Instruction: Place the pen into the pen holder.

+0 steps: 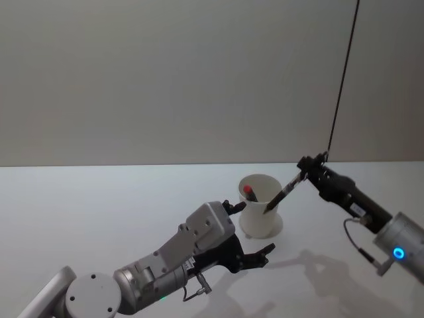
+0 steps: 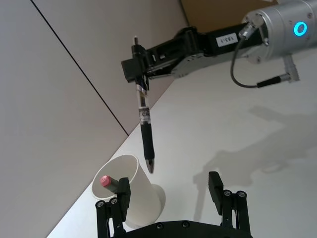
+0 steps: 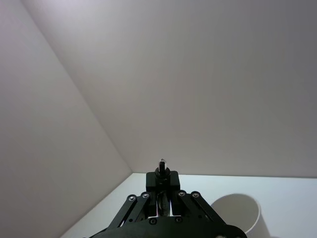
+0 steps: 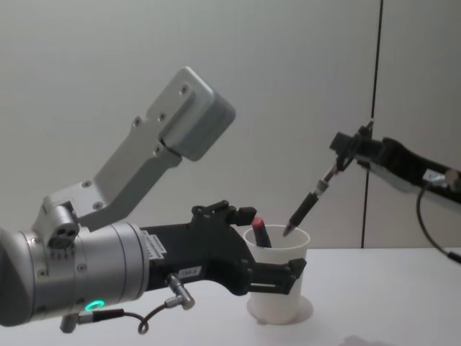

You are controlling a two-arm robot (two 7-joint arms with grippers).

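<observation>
The pen holder [image 1: 260, 215] is a white paper cup standing upright on the table, with a red-topped stick [image 4: 259, 232] leaning inside it. My right gripper [image 1: 308, 165] is shut on the upper end of a black pen [image 1: 281, 195]. The pen slants down with its tip close above the cup's rim on the right side. In the left wrist view the pen [image 2: 144, 129] hangs with its tip just beside the pen holder [image 2: 141, 193] mouth. My left gripper [image 1: 250, 228] is open, one finger in front of the cup and the other well off to its right in the left wrist view.
The white table [image 1: 99, 212] runs back to a plain grey wall. A thin dark seam [image 1: 341, 86] climbs the wall behind the right arm. A grey cable [image 1: 358, 242] loops off the right forearm.
</observation>
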